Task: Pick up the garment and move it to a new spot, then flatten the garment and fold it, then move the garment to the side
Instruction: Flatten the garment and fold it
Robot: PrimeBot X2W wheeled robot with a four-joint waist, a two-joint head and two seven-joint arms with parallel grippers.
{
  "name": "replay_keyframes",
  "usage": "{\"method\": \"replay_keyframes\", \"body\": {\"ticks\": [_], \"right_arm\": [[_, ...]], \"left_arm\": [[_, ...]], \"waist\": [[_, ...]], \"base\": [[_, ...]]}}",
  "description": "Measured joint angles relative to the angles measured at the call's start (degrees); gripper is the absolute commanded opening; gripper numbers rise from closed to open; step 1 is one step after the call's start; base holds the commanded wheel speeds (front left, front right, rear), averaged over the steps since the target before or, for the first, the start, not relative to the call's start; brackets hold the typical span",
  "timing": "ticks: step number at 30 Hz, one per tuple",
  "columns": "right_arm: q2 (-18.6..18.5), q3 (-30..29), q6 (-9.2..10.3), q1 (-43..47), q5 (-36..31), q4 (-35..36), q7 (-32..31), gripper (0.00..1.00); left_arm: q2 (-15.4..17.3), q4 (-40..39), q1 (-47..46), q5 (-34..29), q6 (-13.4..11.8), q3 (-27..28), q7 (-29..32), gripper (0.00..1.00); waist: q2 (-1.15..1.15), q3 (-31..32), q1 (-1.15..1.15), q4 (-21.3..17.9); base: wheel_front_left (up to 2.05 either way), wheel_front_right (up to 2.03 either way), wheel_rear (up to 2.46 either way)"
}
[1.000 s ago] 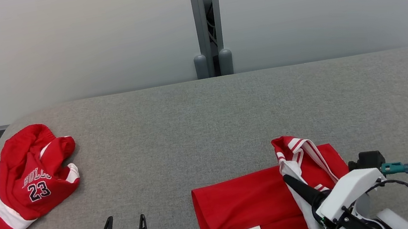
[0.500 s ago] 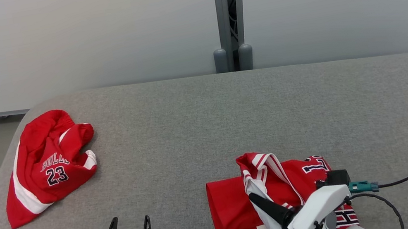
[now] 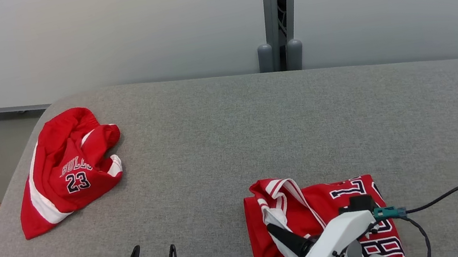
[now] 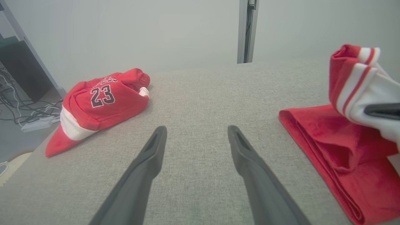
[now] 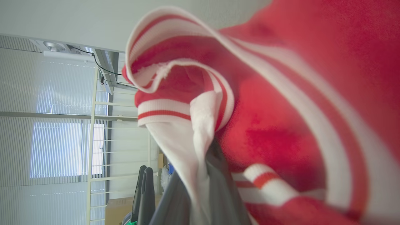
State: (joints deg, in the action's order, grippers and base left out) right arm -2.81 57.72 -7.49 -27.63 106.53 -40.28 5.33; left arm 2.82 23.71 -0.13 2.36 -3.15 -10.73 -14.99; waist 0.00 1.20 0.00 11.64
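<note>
My right hand [image 3: 277, 231] is clenched on the striped white trim of the red jersey [image 3: 317, 202], which lies folded at the near edge of the surface [image 3: 235, 137], right of middle. It looks soft, light and limp, so I'd grip the hems. My left hand [image 3: 154, 250] hangs released.

Crumpled red shorts [image 3: 69, 168] lie on grey table [image 3: 221, 139].

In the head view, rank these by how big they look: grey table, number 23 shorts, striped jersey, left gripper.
Largest: grey table.
Next: jersey and shorts, about alike; the jersey is nearer and cut off, so unranked.
Smallest: left gripper.
</note>
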Motion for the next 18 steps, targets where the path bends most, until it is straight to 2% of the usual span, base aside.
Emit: {"method": "replay_keyframes", "body": {"ticks": [1, 2, 11, 18], "right_arm": [[-0.03, 0.92, 0.01, -0.29, 1.27, -0.14, -0.10, 0.45], [-0.03, 1.91, 0.01, -0.57, 2.14, -0.19, -0.20, 1.00], [0.05, 6.23, 0.01, -3.85, 6.91, 3.08, 3.08, 1.00], [-0.46, 3.03, 0.00, -6.00, 9.31, 7.90, 4.92, 1.00]], "left_arm": [[0.01, 0.08, -0.01, 0.04, 0.00, -0.08, 0.01, 1.00], [0.00, 0.14, -0.03, 0.08, 0.00, -0.14, 0.00, 1.00], [0.00, 0.52, -0.12, 0.51, -0.21, -0.58, 0.01, 1.00], [-0.01, 0.49, -0.12, 0.57, -0.40, -0.11, 0.01, 1.00]], "waist": [[0.00, -0.01, 0.00, 0.12], [0.00, -0.01, 0.00, 0.22], [0.00, 0.07, 0.00, -0.04], [0.00, 0.88, 0.00, -1.70]], "base": [[0.00, 0.00, 0.00], [0.00, 0.00, 0.00], [0.00, 0.00, 0.00], [0.00, 0.00, 0.00]]}}
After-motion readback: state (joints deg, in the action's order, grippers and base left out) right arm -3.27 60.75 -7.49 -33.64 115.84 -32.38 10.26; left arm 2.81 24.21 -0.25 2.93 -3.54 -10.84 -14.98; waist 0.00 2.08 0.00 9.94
